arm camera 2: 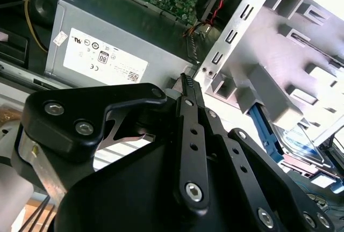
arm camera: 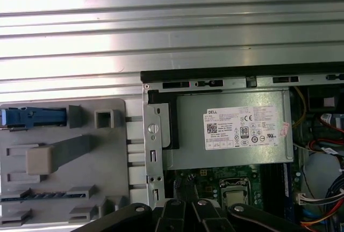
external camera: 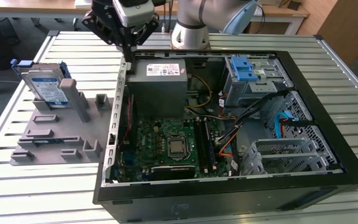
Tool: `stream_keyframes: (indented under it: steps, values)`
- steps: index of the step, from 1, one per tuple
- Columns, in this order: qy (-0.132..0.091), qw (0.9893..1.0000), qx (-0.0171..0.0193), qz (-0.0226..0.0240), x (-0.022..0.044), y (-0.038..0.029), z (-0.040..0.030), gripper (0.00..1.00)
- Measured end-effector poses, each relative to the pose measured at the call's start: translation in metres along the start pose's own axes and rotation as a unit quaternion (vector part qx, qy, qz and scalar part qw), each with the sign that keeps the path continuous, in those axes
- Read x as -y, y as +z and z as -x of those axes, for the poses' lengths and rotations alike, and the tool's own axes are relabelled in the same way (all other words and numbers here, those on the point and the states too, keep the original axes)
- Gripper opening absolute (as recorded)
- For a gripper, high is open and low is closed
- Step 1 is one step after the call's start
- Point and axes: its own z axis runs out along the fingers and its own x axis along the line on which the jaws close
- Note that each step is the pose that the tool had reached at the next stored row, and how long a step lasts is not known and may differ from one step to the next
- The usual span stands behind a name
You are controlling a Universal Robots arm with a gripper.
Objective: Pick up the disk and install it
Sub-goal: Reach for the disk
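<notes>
1 end effector (external camera: 129, 53) pressed together, empty, over case (external camera: 229, 198) rim | 1 disk (external camera: 47, 87) upright on holder (external camera: 54, 135)

Worktop (external camera: 340, 70): ribbed bare metal slats, bright, throwing glare.
Disk (external camera: 47, 88): silver metal face, paper label in white and blue, blue plastic bracket (external camera: 24, 63) round it.
Holder (external camera: 54, 135) under it: matt grey plastic.
Pincer (arm camera 2: 186, 81): matt black links, shiny metal screw heads.
Computer case (external camera: 229, 200): black, satin outside; bare dull metal within.
Power supply (external camera: 160, 88): dull grey sheet metal, white paper sticker (external camera: 164, 70).
Drive cage (external camera: 260, 84): perforated grey metal, smooth blue plastic latch (external camera: 244, 70).
Motherboard (external camera: 160, 140): green, faintly glossy.
</notes>
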Motion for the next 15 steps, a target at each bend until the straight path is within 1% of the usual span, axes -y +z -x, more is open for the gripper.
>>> stream_keyframes:
  steps: [15]
  values:
    - [0.000, 1.0000, 0.0000, 0.0000, 0.0003, 0.0004, -0.0030, 0.11]
